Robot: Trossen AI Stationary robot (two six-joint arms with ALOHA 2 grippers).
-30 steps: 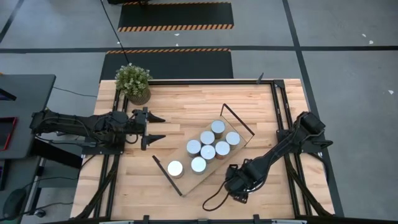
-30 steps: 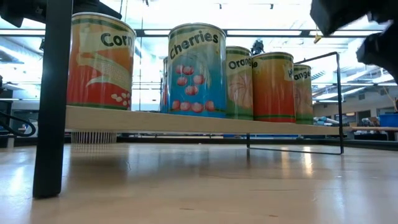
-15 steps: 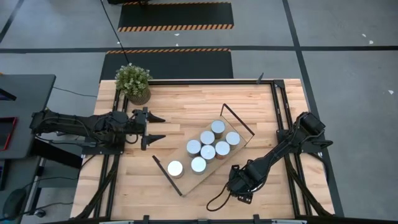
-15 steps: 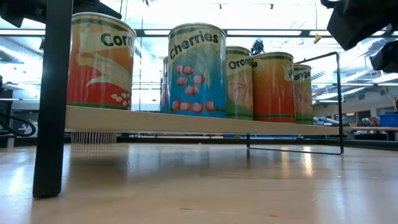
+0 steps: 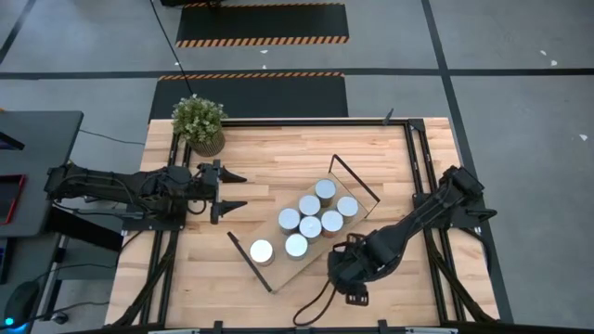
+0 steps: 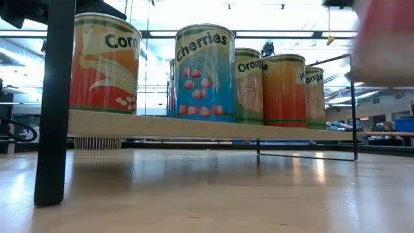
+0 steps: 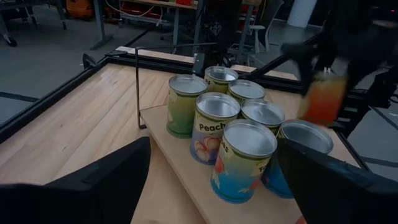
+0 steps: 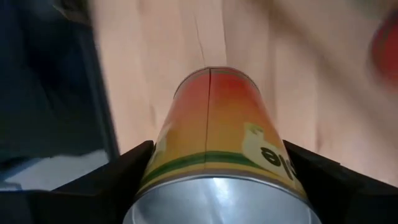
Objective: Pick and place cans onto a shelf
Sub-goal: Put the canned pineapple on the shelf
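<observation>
Several cans (image 5: 311, 223) with silver tops stand on the shelf (image 5: 281, 270), a light-wood board lying aslant mid-table; they show again in the left wrist view (image 7: 242, 149) and low view (image 6: 204, 71). My right gripper (image 5: 348, 267) hangs over the table just right of the shelf's near end, shut on an orange-sided can (image 8: 214, 130), which appears blurred in the left wrist view (image 7: 322, 99) and low view (image 6: 383, 39). My left gripper (image 5: 232, 192) waits open at the table's left, pointing toward the shelf. My right gripper pinches the orange can between its two fingers (image 8: 130, 171), one on each side of the can's wall near the top rim (image 8: 163, 155). The fingers come from above, pointing down. The can hangs upright below them, clear of the table.
A potted green plant (image 5: 200, 123) stands at the far left corner. Thin black wire frames (image 5: 355, 178) rise at the shelf's short ends. Bare wood lies between my left gripper and the shelf, and along the near edge.
My right gripper has risen and shifted a little toward the shelf's near end. In the low view, a blurred reddish can now hangs where only the dark gripper showed.
</observation>
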